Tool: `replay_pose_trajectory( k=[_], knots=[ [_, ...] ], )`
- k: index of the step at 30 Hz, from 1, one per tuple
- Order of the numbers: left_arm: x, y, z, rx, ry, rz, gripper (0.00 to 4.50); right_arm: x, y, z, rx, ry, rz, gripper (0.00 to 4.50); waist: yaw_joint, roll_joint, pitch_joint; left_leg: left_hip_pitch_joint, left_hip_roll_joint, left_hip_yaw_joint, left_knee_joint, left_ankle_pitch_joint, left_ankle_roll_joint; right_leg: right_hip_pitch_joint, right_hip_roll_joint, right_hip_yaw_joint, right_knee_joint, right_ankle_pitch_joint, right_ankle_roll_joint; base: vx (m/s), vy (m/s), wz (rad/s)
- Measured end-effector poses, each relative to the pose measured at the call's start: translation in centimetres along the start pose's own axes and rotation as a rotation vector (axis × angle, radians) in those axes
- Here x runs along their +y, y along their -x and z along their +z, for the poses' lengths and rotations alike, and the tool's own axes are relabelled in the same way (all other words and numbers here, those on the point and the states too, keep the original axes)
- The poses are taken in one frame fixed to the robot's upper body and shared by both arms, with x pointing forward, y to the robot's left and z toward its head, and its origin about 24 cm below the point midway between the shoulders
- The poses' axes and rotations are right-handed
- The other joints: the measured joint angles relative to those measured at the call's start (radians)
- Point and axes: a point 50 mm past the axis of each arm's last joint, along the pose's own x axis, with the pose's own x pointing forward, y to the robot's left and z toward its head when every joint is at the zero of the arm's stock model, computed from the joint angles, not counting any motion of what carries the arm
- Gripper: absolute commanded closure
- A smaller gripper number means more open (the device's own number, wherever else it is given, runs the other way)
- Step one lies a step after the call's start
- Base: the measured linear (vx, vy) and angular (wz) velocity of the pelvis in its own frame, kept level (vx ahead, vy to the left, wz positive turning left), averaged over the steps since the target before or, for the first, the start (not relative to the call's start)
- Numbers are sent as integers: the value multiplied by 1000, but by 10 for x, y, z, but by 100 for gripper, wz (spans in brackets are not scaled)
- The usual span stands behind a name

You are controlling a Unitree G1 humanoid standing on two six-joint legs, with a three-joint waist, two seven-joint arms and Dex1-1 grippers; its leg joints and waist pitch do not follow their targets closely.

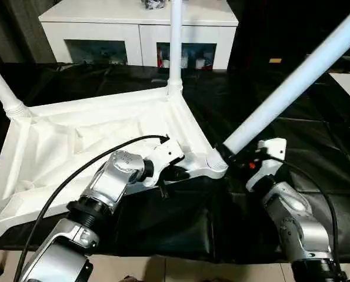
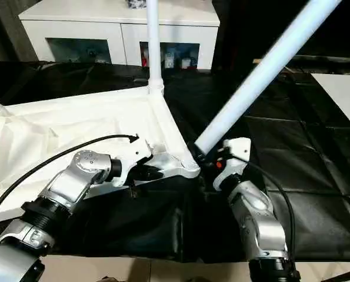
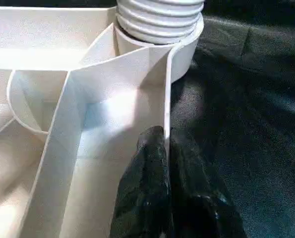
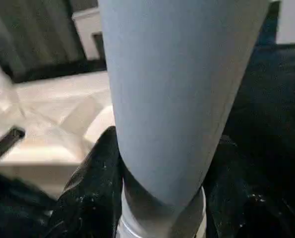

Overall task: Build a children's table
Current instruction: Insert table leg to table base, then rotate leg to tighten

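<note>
We see the upturned tabletop (image 1: 92,138) on the black-draped counter (image 1: 316,141), our left fingers (image 3: 154,178) pinched on its rim wall by the near corner socket (image 1: 215,164), our right fingers (image 4: 95,183) clasping the tilted leg (image 1: 292,79) at that socket, two legs (image 1: 175,41) already standing.

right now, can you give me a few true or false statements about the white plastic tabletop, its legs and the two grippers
1. The white plastic rectangular tabletop lies ribbed side up on the black cloth. True.
2. The left gripper is pinched shut on the tabletop's thin edge wall. True.
3. The right gripper hangs free, holding nothing. False: its fingers clasp the slanting white tube leg near the corner socket.
4. That slanting leg stands upright. False: it leans steeply.
5. The far corner's leg stands upright. True.
</note>
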Motion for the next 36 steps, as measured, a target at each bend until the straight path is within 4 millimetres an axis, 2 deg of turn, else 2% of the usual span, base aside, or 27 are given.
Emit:
replay_pose_trajectory(
  k=[5, 13, 21, 36],
  knots=[
    [2, 2, -2, 3, -1, 5, 450, -1, -5, 7, 69, 82, 81, 264, -4, -2, 0, 1, 0, 0, 0, 0, 0, 0, 0, -1, 0, 0, 0, 0, 0, 0],
    [3, 6, -4, 13, -2, 2, 450, -9, -13, 23, 220, 168, 218, 264, -13, -13, -1, 2, 0, -1, -1, 0, 0, -1, 0, -1, 0, 0, 0, 0, 0, 0],
    [4, 8, -5, 19, -6, 0, 450, -11, -20, 28, 310, 203, 277, 264, -15, -21, -3, 2, 1, -1, -1, 0, 0, 0, 0, -2, 0, 0, 0, 0, 0, 0],
    [4, 13, -7, 29, -10, 3, 450, -14, -40, 38, 392, 161, 339, 264, -30, -24, -3, 3, 1, -1, -1, 0, 0, 0, 0, -2, 0, 1, -2, 0, 0, 0]
  ],
)
